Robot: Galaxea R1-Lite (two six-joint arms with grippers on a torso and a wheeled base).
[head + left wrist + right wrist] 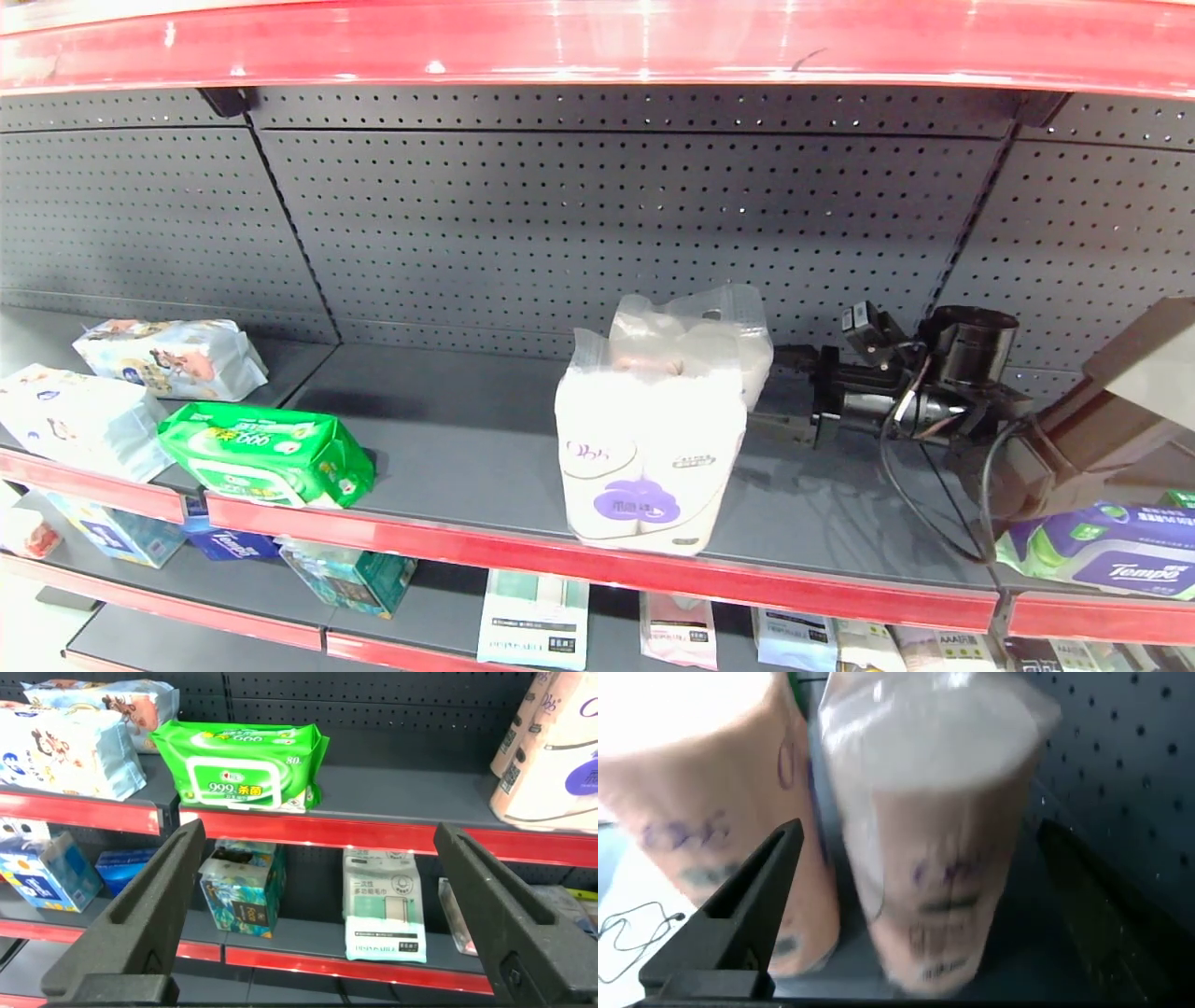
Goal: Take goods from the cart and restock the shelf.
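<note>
Release looks done: the right pincer [920,838] stands apart around the toilet-roll pack [936,784], so backing straight out comes next.

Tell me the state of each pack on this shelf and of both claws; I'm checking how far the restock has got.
Front toilet roll pack, upright at the front edge of the shelf.
Rear toilet roll pack, upright behind it.
Green wipes pack, lying flat.
Right claw, open, fingers either side of the rear toilet roll pack.
Left claw, open, empty.
</note>
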